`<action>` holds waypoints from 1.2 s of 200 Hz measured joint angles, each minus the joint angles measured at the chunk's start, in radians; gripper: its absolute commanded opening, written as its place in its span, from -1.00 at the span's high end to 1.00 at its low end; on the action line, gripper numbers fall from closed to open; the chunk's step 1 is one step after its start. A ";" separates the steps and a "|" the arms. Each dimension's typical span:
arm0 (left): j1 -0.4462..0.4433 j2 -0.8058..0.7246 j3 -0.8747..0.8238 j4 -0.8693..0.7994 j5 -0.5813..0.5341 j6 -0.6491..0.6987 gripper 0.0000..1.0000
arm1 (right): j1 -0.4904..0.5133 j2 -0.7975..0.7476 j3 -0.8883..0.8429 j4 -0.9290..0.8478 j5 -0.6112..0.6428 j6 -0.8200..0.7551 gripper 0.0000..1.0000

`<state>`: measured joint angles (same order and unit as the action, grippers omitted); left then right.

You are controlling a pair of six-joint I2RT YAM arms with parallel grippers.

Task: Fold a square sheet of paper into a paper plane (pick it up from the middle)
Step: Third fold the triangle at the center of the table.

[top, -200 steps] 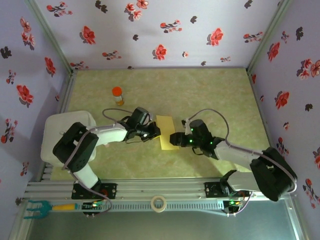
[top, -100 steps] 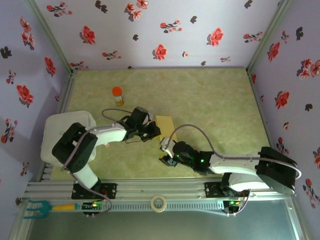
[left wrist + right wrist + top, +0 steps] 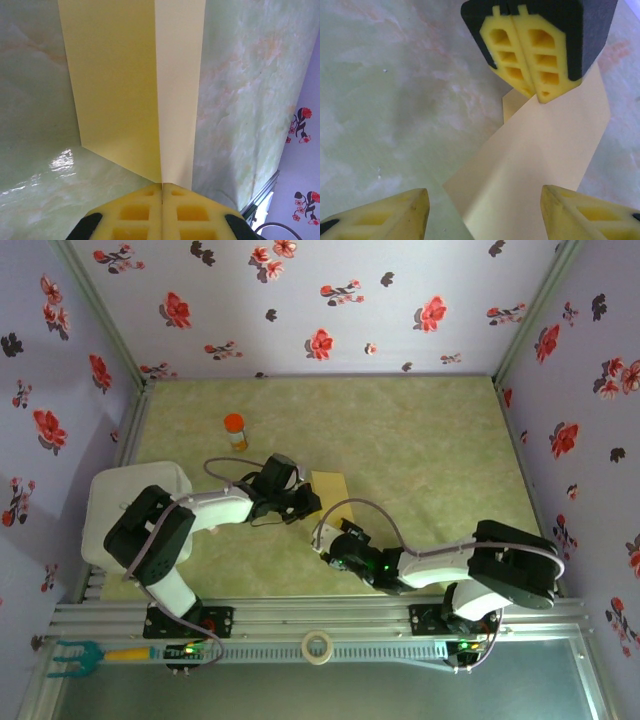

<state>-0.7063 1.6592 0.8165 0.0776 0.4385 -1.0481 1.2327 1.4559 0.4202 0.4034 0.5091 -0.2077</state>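
Swinging in from the right of the frame, the right hand [image 3: 330,543] now sits lower and further left in the overhead view than a second ago. It is at the bottom end of the square sheet of paper [image 3: 331,487], while the left hand [image 3: 305,503] has barely shifted.

That left hand is clamped tight, pads pressed flat together, and the sheet's crease runs straight into the seam between them, so it appears to be pinching the paper at the end of the fold. The right hand stands about half open with nothing in it. Its fingers [image 3: 380,210] straddle the near corner of the sheet without touching it.

The paper lies in the middle of the glossy tabletop [image 3: 420,440], folded along one long crease with one panel lifted off the surface.

From where I stand the sheet looks very light, thin and limp. It would likely skate on that shiny surface and dent or tear under a rough squeeze. The crease and the raised edge look like the stiffest, most reachable places for a grip, since a flat panel offers nothing to get under.
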 measured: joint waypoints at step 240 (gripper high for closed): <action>0.000 0.000 -0.002 0.013 0.000 -0.002 0.91 | 0.005 -0.050 -0.006 0.018 0.039 0.019 0.63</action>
<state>-0.7063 1.6592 0.8150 0.0910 0.4389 -1.0500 1.2381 1.4059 0.4141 0.4213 0.5480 -0.1890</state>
